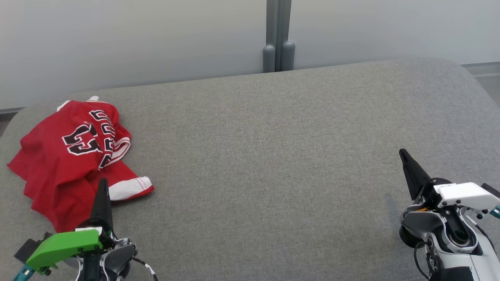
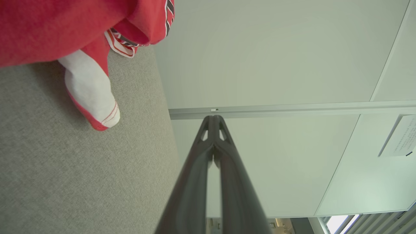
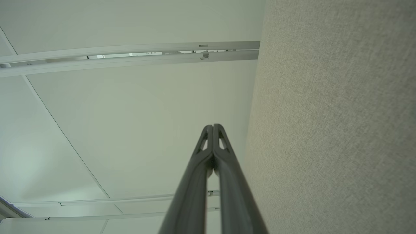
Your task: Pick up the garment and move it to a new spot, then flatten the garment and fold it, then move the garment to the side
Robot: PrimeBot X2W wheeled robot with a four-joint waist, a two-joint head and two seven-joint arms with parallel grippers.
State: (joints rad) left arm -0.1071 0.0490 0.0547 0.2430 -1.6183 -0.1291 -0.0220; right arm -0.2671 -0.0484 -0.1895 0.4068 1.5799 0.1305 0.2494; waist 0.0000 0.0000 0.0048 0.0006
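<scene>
Head view: you look forward and down from above onto the grey cushion, with the wall at 12 o'clock.
Left wrist view: low, close, rolled sideways along the left gripper; cushion at 9 o'clock, garment at 11.
Right wrist view: low, along the right gripper; cushion at 3 o'clock.
Shared: you get cushion and wall everywhere; head and left wrist views share the garment, seemingly the same end.

We read this as an office-type room, possibly a test space in a commercial building. Evidence noted: pale frosted partition panels joined at a grey metal post; a broad work surface covered in grey woven fabric, with rounded corners; an aluminium rail dividing plain wall panels; a printed notice fixed to one panel; slatted blinds beside a bright window.
</scene>
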